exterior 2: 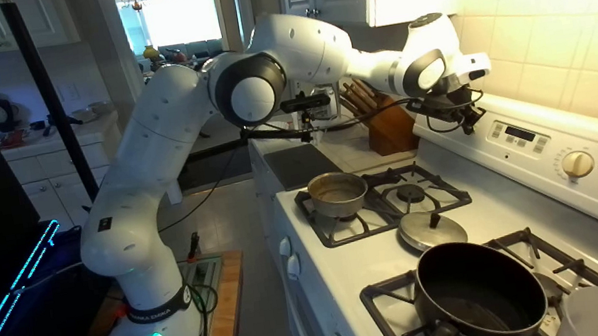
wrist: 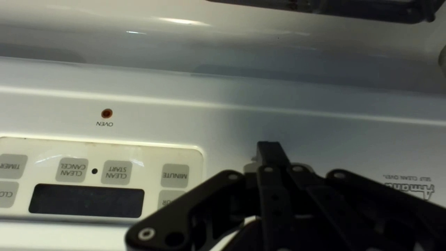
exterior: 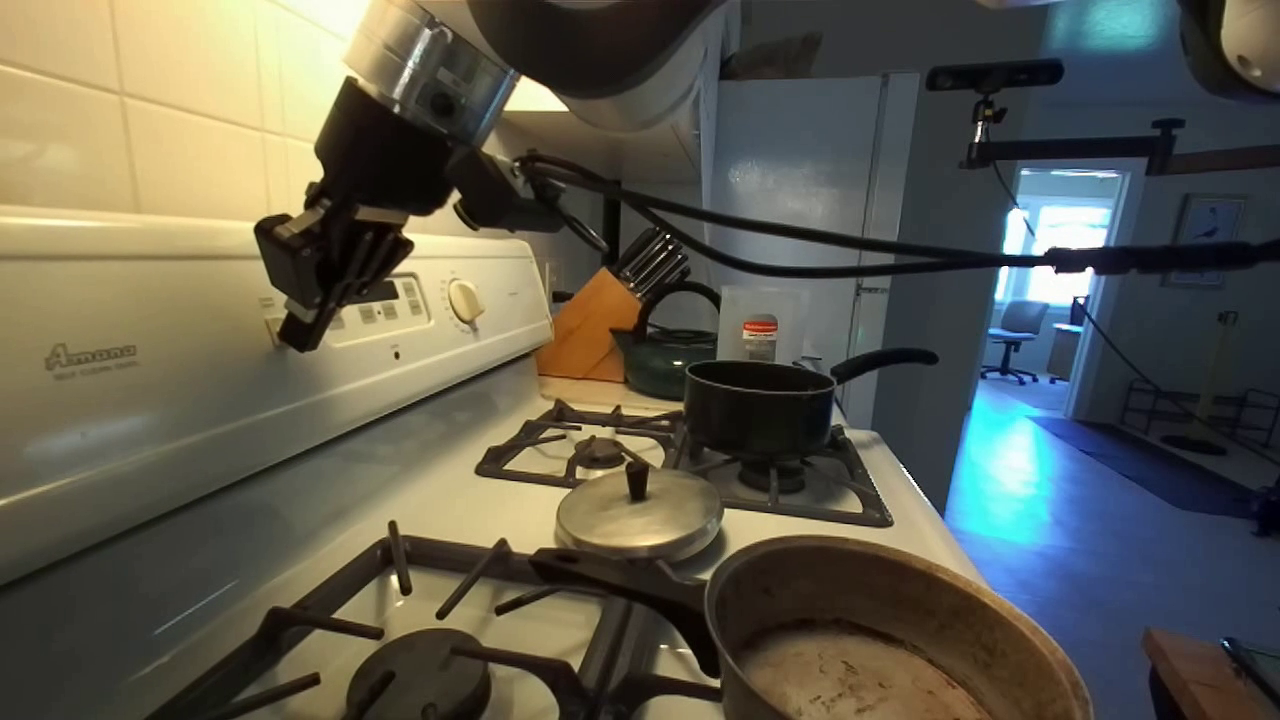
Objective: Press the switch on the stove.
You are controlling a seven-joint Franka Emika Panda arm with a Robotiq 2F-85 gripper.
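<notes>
In an exterior view, the gripper was seen at the left of the frame, its fingers drawn together, with nothing held between them. The switch, on the back panel of the stove, was partly covered by the fingertips near mid-height; whether it was touched could not be told. In the wrist view, the dark clock display was shown at lower left.

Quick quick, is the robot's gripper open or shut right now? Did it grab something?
Gripper: closed, with nothing to be seen in its grip.
</notes>
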